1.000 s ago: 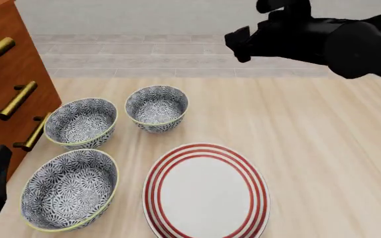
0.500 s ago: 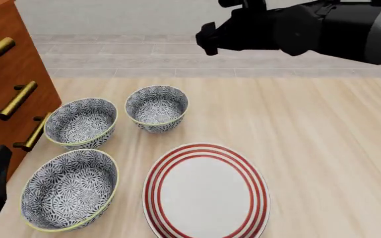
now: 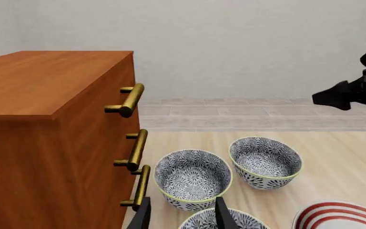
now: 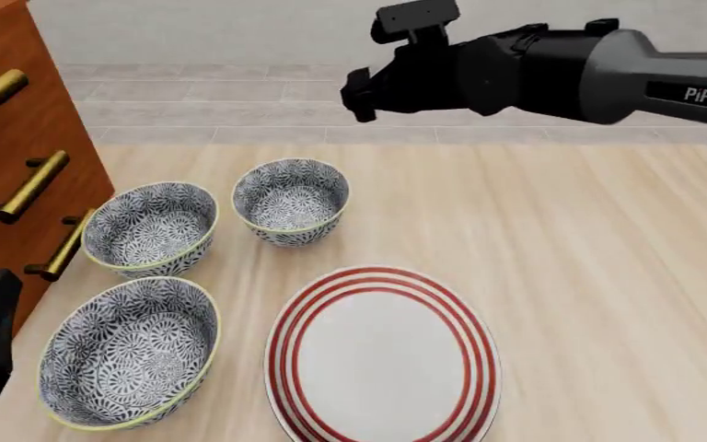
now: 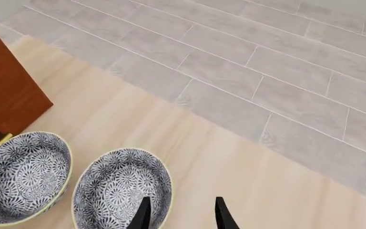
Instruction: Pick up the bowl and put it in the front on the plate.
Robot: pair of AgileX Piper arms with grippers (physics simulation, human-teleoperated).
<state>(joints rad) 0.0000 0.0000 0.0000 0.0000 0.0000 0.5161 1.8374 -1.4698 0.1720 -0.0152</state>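
Right claw (image 4: 356, 94) has swung left, now high above the far bowl (image 4: 290, 201), jaws apart and empty; nothing lifted yet, all three bowls sit on the surface (image 4: 599, 276) beside the bare plate (image 4: 382, 357), so grasp, carry and placing remain.

bowl (image 4: 129, 352) just left of plate (image 4: 382, 354)

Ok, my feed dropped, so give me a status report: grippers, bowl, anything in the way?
Right gripper open, empty, high above far bowl. Left gripper open, low. Front bowl untouched beside plate. Plate bare, path unobstructed.
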